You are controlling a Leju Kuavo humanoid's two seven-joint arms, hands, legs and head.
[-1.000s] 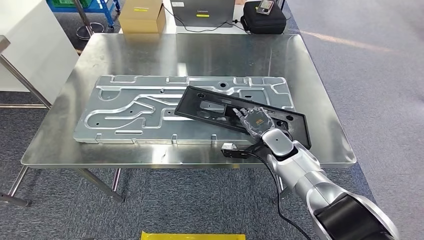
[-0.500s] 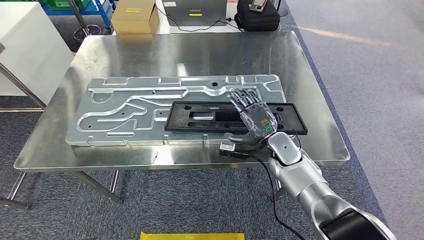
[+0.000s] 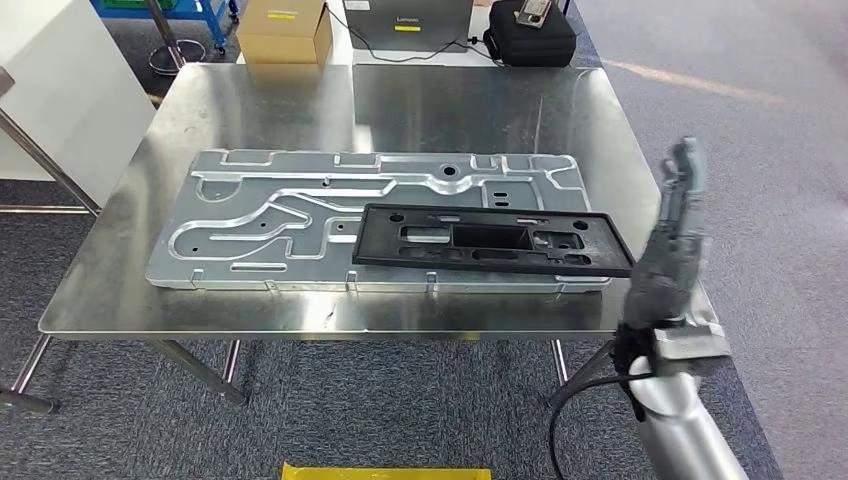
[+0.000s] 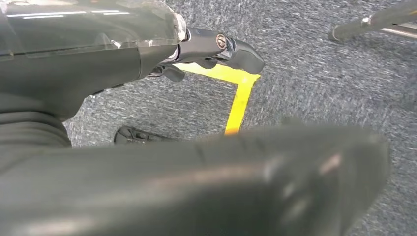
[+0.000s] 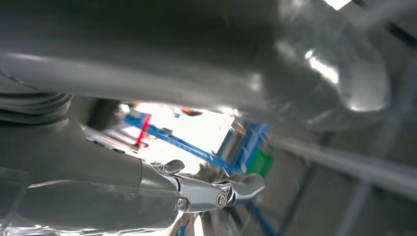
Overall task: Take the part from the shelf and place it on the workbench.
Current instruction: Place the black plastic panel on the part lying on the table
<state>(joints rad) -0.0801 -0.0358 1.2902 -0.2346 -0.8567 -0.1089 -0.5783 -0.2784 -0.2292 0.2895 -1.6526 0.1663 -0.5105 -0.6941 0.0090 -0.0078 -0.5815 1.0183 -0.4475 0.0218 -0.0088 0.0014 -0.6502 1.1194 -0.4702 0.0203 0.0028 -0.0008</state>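
The black frame-shaped part (image 3: 495, 241) lies flat on the big silver stamped plate (image 3: 270, 215), along its near right edge, on the steel workbench (image 3: 450, 105). My right hand (image 3: 674, 230) is raised off the workbench's right edge, fingers stretched upward, holding nothing and clear of the part. In the right wrist view its fingers (image 5: 216, 194) and thumb (image 5: 305, 73) are apart with nothing between them. My left hand (image 4: 206, 46) hangs over the grey carpet, fingers extended, holding nothing.
A cardboard box (image 3: 285, 30), a laptop (image 3: 405, 18) and a black case (image 3: 530, 40) stand behind the workbench's far edge. A white cabinet (image 3: 50, 100) stands at the left. Yellow floor tape (image 3: 385, 472) marks the carpet in front of me.
My right hand has left the black part and swung up and right, past the table's edge. The part now lies level along the plate's near edge.
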